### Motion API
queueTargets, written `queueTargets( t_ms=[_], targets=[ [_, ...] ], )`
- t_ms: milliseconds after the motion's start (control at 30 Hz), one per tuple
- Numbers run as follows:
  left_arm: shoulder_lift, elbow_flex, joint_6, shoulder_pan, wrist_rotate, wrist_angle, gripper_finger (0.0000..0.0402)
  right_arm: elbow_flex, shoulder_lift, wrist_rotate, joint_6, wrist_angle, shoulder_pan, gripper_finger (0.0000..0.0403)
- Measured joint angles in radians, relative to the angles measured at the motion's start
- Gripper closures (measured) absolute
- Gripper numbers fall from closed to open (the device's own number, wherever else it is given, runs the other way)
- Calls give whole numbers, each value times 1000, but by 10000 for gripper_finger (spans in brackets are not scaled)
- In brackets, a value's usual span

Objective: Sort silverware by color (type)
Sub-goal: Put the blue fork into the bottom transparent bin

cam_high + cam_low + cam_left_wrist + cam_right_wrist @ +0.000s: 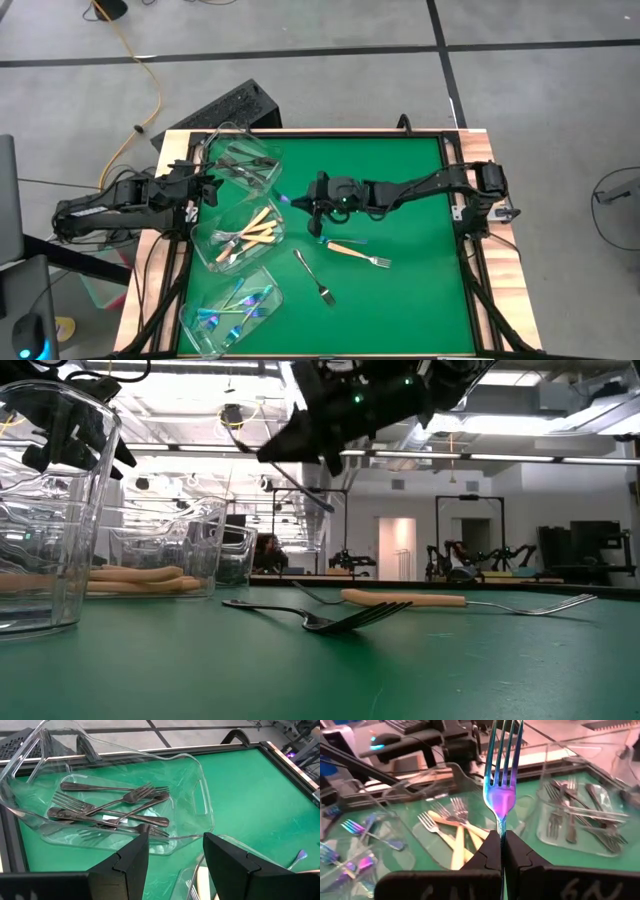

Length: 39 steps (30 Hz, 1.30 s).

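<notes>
Right end effector (501, 851) pinches one iridescent fork (502, 775); three forks (345, 255) lie loose on the mat (420, 290)

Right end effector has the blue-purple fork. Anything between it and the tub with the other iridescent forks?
Probably yes: the iridescent fork, pinched in the right end effector, has the middle tub of cream-handled forks between it and the iridescent tub; nothing else visible.
</notes>
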Motion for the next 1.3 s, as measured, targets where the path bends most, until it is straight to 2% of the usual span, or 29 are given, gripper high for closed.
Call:
queueTargets(
  t_ms=[333,633,733,900,1300],
  targets=[
    [0,0,0,0,0,0,230,0,0,-20,-110,92,70,394],
    [0,0,0,0,0,0,230,1,0,-21,-98,187,135,394],
    [0,0,0,0,0,0,230,30,4,12,-98,186,157,394],
    [0,0,0,0,0,0,230,178,79,27,-102,163,197,394],
    [0,0,0,0,0,0,230,710,395,27,-97,-38,317,391]
  ],
)
